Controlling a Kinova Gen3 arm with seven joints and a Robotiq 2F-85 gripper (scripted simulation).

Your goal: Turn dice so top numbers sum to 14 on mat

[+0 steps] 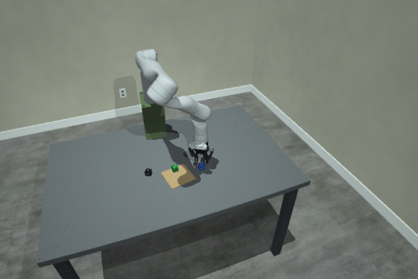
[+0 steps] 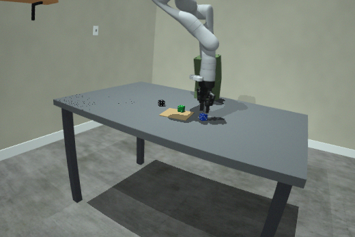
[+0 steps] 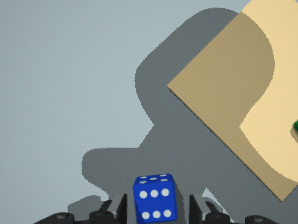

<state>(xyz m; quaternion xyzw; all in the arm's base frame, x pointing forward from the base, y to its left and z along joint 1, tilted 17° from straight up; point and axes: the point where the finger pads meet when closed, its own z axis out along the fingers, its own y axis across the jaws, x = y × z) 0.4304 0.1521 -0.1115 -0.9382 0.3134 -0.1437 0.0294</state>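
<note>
The blue die (image 1: 202, 167) (image 2: 203, 117) (image 3: 155, 202) stands on the table beside the mat (image 1: 169, 177) (image 2: 166, 113) (image 3: 200, 85). Its face toward the wrist camera shows two rows of three white pips. My gripper (image 1: 202, 162) (image 2: 205, 110) (image 3: 158, 208) is part open over the blue die, with a gap between the die and each finger in the wrist view. The green die (image 1: 174, 168) (image 2: 181, 108) (image 3: 296, 127) is on the mat near its back edge. The black die (image 1: 148, 172) (image 2: 161, 103) is on the table, off the mat. The green and black dice's top pips are too small to read.
The grey table (image 1: 100, 190) (image 2: 252, 134) carries the dice and the mat. The green pedestal (image 1: 154, 122) (image 2: 218, 73) under the arm stands at the back. The arm's shadow falls across part of the mat.
</note>
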